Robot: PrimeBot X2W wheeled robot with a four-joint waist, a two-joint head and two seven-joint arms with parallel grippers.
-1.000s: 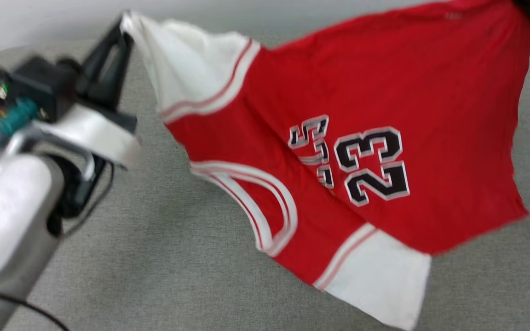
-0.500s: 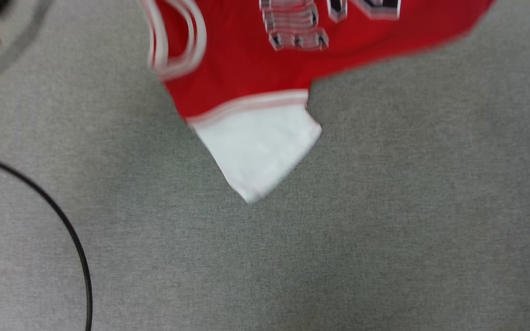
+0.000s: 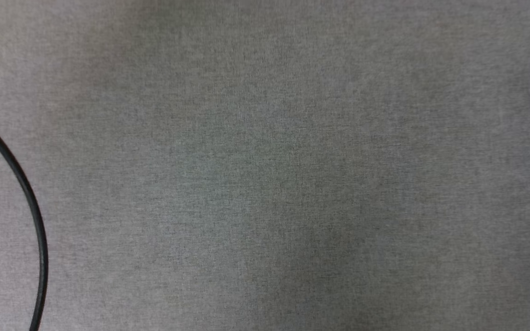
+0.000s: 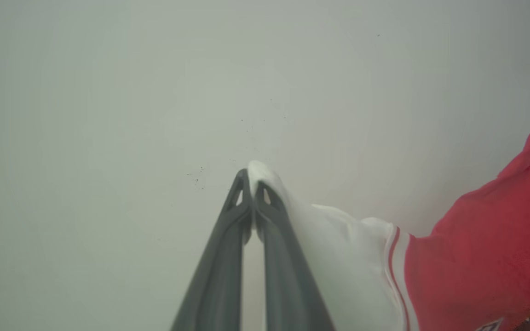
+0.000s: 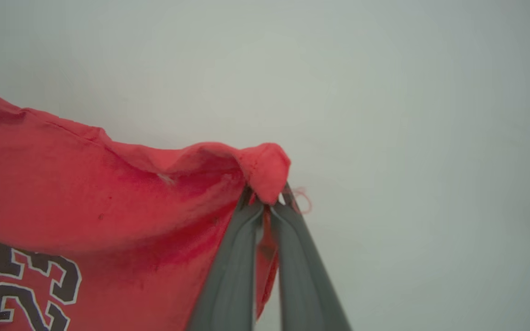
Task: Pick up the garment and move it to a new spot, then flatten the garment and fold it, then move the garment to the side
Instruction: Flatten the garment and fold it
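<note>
A grey woven surface (image 3: 292,161) spreads across the head view, and a plain pale wall (image 4: 108,92) backs both wrist views. Against that wall the garment (image 5: 85,184) is held up in the air by two of its corners. Its red body runs leftward from the right wrist camera, with the "23" print (image 5: 25,285) at the lower left there. The left gripper (image 4: 251,184) is clamped on the tip of the white sleeve (image 4: 338,257) (fingers pressed together, cloth draped over the right one). The right gripper (image 5: 267,200) pinches a bunched red corner. A black cable (image 3: 35,216) curves along the grey surface's left edge, and a loose thread (image 5: 304,200) curls beside the right fingertips.
</note>
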